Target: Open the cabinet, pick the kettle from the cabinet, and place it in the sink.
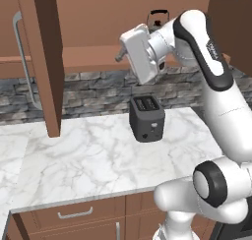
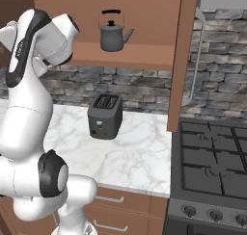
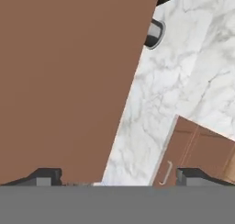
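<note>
Two small dark fingertips [image 3: 46, 176] of the pincer [image 3: 117, 177] poke up at the bottom of the hand view, far apart, with nothing between them, so the pincer is wide open and holds nothing. Right past them is a big flat brown board, most likely one swung-out door of the cabinet [image 1: 47, 62], and beside it the white marble counter [image 1: 98, 160] far below. From the base views the hand sits up high by the cabinet shelf, tipped down toward the counter. Both cabinet doors stand open, so the way in looks free. The kettle [image 2: 113, 34] sits upright on the shelf inside, spout to one side, its black handle arched on top where the fingers could catch it. The pincer is near the kettle but not touching it. I think the next job is to turn the hand toward the kettle and reach in. Down on the counter stands a black toaster [image 2: 104, 116], well below the shelf. A dark stove [image 2: 212, 166] sits next to the counter.
</note>
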You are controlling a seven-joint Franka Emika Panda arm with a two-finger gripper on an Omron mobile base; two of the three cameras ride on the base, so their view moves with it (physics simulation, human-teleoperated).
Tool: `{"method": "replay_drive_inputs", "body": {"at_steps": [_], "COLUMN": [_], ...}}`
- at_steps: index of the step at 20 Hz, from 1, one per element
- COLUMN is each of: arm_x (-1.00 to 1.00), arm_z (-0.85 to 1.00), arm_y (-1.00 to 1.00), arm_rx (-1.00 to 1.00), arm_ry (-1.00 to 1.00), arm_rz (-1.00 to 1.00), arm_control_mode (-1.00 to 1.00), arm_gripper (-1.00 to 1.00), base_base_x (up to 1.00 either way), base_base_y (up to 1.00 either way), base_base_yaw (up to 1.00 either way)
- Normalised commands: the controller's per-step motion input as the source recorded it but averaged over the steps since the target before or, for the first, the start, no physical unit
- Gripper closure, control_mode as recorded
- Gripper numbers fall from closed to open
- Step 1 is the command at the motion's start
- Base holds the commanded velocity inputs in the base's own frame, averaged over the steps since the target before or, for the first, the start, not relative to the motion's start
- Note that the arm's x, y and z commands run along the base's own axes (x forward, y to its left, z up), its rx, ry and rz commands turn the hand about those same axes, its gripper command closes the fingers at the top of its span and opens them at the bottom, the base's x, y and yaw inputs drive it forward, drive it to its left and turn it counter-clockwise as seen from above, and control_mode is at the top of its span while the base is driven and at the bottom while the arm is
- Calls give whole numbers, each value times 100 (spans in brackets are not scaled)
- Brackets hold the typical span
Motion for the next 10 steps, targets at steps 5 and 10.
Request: {"method": "replay_drive_inputs", "body": {"at_steps": [5,10], "arm_x": [-12,0], "arm_z": [6,7], "arm_y": [-46,-28], "arm_rx": [-1,-7], "arm_ry": [-45,-30], "arm_rz": [-7,-21], "arm_control_mode": [-100,-100], "arm_gripper": [-100,-100], "base_base_x": [0,0], "base_base_y": [0,0], "base_base_yaw": [0,0]}}
